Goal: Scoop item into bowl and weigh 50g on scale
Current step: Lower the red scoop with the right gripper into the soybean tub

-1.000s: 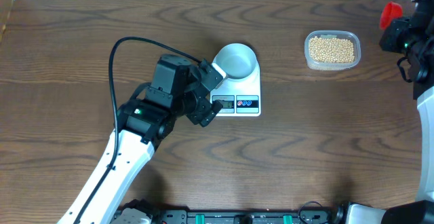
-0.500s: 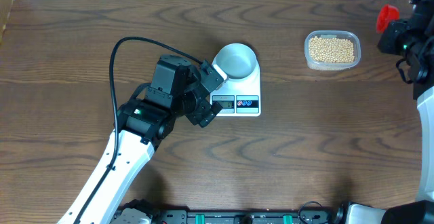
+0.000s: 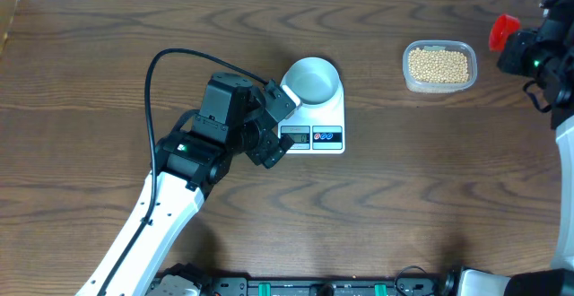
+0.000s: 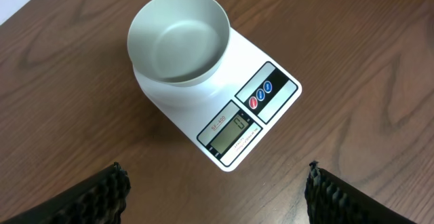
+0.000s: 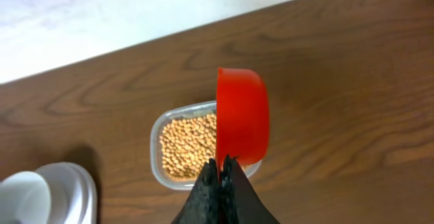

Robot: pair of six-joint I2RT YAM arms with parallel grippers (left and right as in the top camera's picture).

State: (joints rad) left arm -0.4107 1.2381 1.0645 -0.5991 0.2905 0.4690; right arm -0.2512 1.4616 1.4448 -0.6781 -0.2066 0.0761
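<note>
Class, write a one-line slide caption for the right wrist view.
Right gripper shut on a red scoop, with the clear tub of beans behind it.

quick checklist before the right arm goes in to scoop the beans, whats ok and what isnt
1. Bowl upright on the scale, nothing in it: ok.
2. Scale display on: ok, it looks like a zero.
3. Right claw shut on the red scoop: ok.
4. Scoop empty: cannot tell, its inside faces away.
5. Beans ready in the clear tub: ok.
6. Left claw off the scale: ok, open, fingers apart from it in the wrist view.
</note>
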